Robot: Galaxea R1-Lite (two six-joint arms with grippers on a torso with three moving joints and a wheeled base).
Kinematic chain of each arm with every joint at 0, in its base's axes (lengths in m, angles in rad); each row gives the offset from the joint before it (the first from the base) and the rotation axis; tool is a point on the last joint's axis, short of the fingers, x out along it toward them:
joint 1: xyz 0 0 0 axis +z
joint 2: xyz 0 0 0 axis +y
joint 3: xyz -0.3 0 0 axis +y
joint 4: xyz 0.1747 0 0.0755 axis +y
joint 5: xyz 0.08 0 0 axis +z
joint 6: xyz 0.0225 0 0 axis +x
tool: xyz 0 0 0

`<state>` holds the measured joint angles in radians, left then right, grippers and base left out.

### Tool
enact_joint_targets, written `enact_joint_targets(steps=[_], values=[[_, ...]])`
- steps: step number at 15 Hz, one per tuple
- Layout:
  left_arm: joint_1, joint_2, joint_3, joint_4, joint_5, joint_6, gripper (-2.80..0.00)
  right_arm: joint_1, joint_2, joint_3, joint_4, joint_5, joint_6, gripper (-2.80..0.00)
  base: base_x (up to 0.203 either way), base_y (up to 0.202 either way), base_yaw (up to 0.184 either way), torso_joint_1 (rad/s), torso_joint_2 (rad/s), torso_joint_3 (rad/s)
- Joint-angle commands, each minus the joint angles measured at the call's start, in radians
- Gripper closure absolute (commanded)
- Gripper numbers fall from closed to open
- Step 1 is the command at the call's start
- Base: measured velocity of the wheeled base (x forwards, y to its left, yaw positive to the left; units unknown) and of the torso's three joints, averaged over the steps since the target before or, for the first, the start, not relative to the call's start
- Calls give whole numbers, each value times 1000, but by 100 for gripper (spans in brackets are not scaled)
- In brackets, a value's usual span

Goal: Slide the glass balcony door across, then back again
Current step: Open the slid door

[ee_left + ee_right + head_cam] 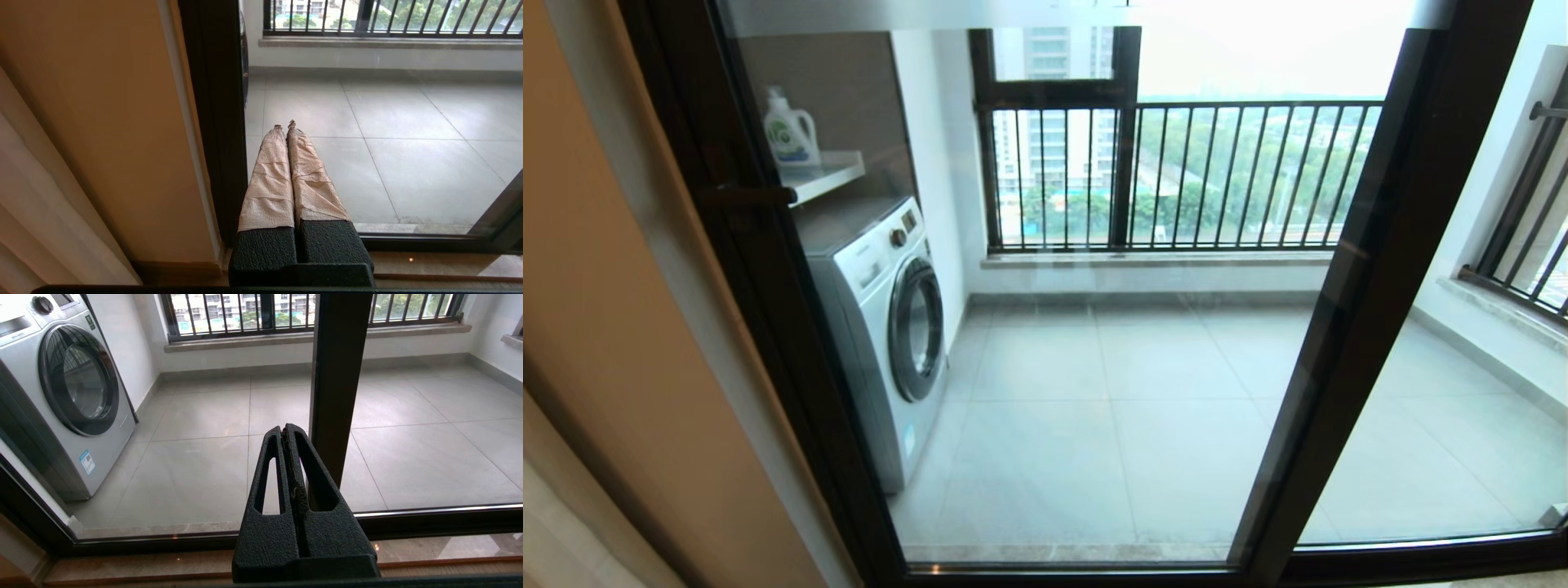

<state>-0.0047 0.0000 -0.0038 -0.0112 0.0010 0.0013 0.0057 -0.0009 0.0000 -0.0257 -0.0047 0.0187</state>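
The glass balcony door (1094, 367) fills the head view, a clear pane in a dark frame. Its left stile (760, 278) stands against the beige wall and carries a slim dark pull handle (752, 196). Its right stile (1372, 286) meets a second dark-framed panel (1445, 408). Neither gripper shows in the head view. My left gripper (284, 124), its fingers wrapped in beige tape, is shut and empty, low beside the left stile (214, 122). My right gripper (284, 429) is shut and empty, just left of the middle stile (337, 375), short of the glass.
Behind the glass stand a white washing machine (882, 327), a detergent bottle (788, 131) on a shelf, and the black barred railing (1217, 171). The beige wall (605, 327) and a pale curtain (41, 204) lie on the left. The floor track (429, 522) runs below.
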Motion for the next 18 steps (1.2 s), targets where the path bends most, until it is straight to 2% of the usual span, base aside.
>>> enact_joint_targets(steps=[1, 5, 10, 15, 18], values=[[0, 7, -87, -10, -10, 0, 0, 0, -1, 12, 0, 0, 1, 0, 0, 0, 0, 0, 0, 0], [0, 237, -330, 5, -81, -4, 0, 0, 1, 12, 0, 0, 1, 0, 0, 0, 0, 0, 0, 0], [-1, 674, -499, -227, -118, -6, 0, 0, 1, 12, 0, 0, 0, 0, 0, 0, 0, 0, 0, 0], [-1, 1117, -747, -336, -125, -8, 0, 0, 1, 12, 0, 0, 0, 0, 0, 0, 0, 0, 0, 0], [16, 1345, -859, -472, -129, -4, 0, 0, 0, 12, 0, 0, 0, 0, 0, 0, 0, 0, 0, 0]])
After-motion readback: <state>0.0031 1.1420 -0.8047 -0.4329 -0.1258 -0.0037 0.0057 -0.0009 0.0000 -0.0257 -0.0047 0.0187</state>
